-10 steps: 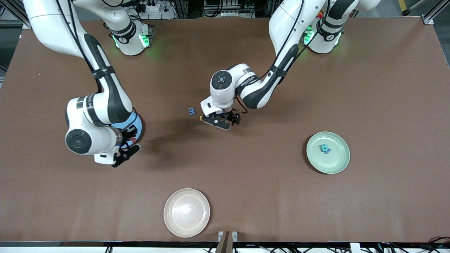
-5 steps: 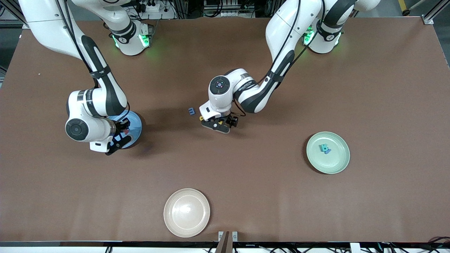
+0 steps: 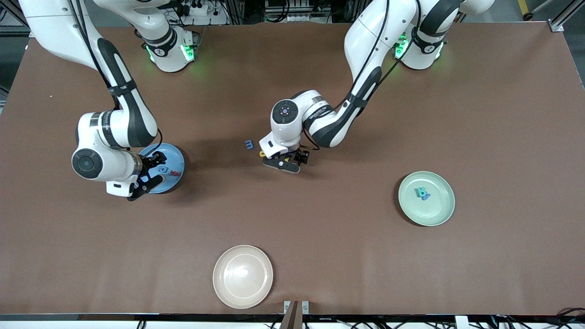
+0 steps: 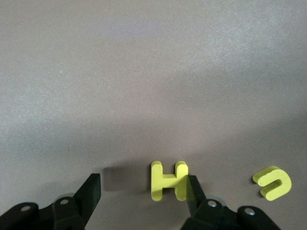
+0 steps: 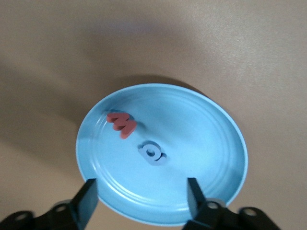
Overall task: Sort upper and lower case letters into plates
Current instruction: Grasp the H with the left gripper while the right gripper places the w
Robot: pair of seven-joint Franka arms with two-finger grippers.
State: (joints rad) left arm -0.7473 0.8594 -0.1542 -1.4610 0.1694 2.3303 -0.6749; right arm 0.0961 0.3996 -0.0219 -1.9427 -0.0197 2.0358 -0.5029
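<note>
My left gripper (image 3: 289, 160) is open and low at the table's middle. In the left wrist view a yellow H (image 4: 168, 181) lies flat between the fingers of my left gripper (image 4: 143, 188), against one finger (image 4: 193, 189). A yellow lower-case letter (image 4: 273, 181) lies beside it, outside the jaws, and also shows in the front view (image 3: 262, 154). A small blue letter (image 3: 249, 144) lies on the table nearby. My right gripper (image 3: 151, 174) is open and empty over the blue plate (image 3: 177, 160), which holds a red letter (image 5: 121, 124) and a blue letter (image 5: 152, 154). The mint plate (image 3: 439, 206) holds teal and blue letters (image 3: 422, 193).
A cream-beige plate (image 3: 242, 276) with nothing in it sits near the table's front edge. Bare brown table lies between the plates.
My left gripper has come down to the table around the yellow H. My right gripper has drawn toward the right arm's end of the table, uncovering the letters in the blue plate.
</note>
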